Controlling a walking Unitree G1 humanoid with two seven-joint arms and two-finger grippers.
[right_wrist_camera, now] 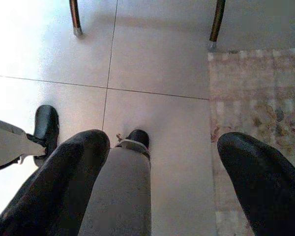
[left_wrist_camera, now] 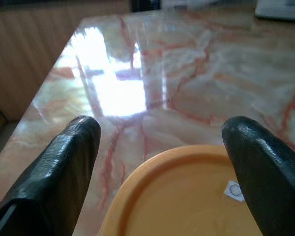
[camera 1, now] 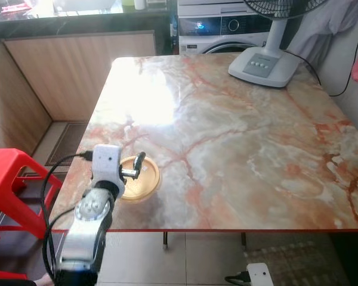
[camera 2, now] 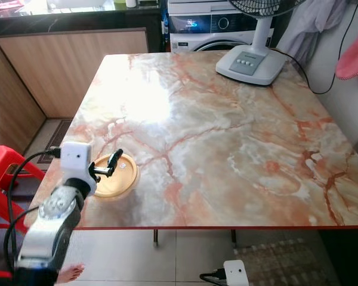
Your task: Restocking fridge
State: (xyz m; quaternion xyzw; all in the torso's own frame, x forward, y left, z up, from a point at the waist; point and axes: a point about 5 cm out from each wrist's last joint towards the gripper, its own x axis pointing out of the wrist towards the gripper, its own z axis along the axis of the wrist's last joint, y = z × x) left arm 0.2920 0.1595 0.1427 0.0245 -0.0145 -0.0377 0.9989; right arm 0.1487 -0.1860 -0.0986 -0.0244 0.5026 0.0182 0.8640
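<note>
- One orange lid [camera 1: 138, 177] is lying flat on a clear tub on the marble tabletop [camera 1: 227, 131], near its front edge and close to the front-left corner; being round, it is showing no long axis, and its face is pointing up.
- The left pincer [camera 1: 137, 167] is hanging over the lid's rear part, its wrist block hiding the lid's left rim in the head views.
- In the left wrist view the lid [left_wrist_camera: 187, 196] is being cut off at the frame edge, with a small pale sticker [left_wrist_camera: 233, 189] on it too blurred to read.
- The left pincer's two fingers [left_wrist_camera: 64, 162] are standing wide apart, one on each side of the lid's rim, gripping nothing; whether they are touching the lid I cannot tell.
- The right pincer [right_wrist_camera: 162, 162] is hanging low over the tiled floor [right_wrist_camera: 157, 59], its two fingers [right_wrist_camera: 265, 172] spread wide and holding nothing.
- Below it, two black feet [right_wrist_camera: 45, 125] and one grey leg of the robot are showing, with a rug [right_wrist_camera: 255, 98] beside them and two table legs [right_wrist_camera: 75, 17] cut off at the frame edge.
- One white fan [camera 1: 264, 62] is standing near the tabletop's far right corner, its head cut off by the frame.
- One red stool [camera 1: 12, 179], partly out of frame, is standing by the tabletop's left edge.
- One washing machine [camera 1: 221, 30] is sitting beyond the far edge, mostly hidden.
</note>
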